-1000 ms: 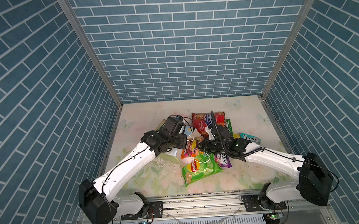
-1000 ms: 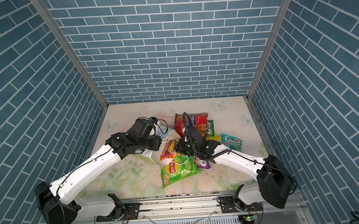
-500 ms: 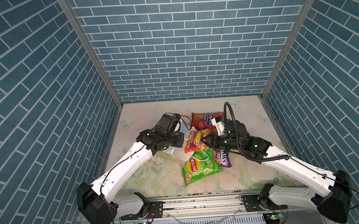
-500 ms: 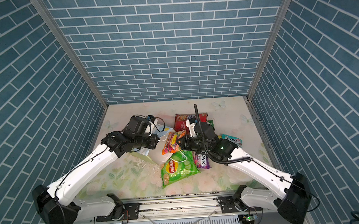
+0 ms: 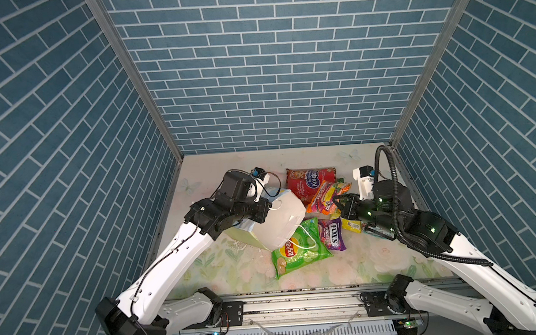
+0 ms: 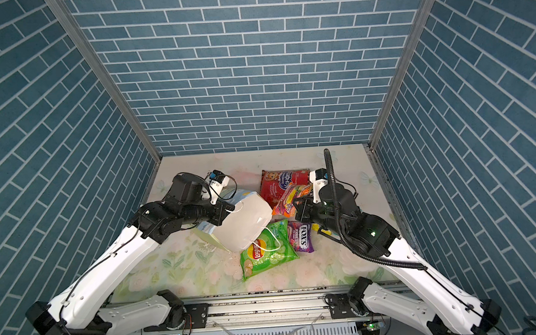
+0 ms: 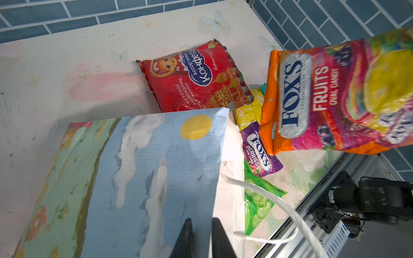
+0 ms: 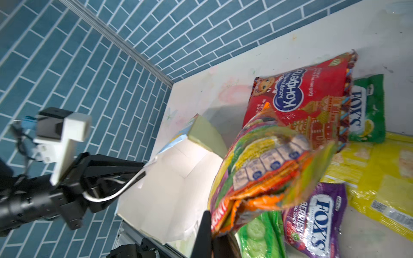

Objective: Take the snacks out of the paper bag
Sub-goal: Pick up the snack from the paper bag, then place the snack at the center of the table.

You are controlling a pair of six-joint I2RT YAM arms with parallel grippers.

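The paper bag lies tipped on the table, and its white inside shows nothing in it. My left gripper holds the bag's rim beside a cord handle. My right gripper is shut on the corner of the orange Fox's packet and holds it in the air to the right of the bag's mouth. On the table lie the red packet, green Lay's, purple Fox's, a yellow packet and a small green one.
Brick-patterned walls close in the back and both sides. A metal rail runs along the table's front edge. The other cord handle drapes over the Lay's bag. The packets crowd the middle and right of the floral tabletop.
My right gripper has drawn back to the right, carrying the orange packet away from the bag's mouth and upward. The left arm has tilted the bag so that its white inside faces up.
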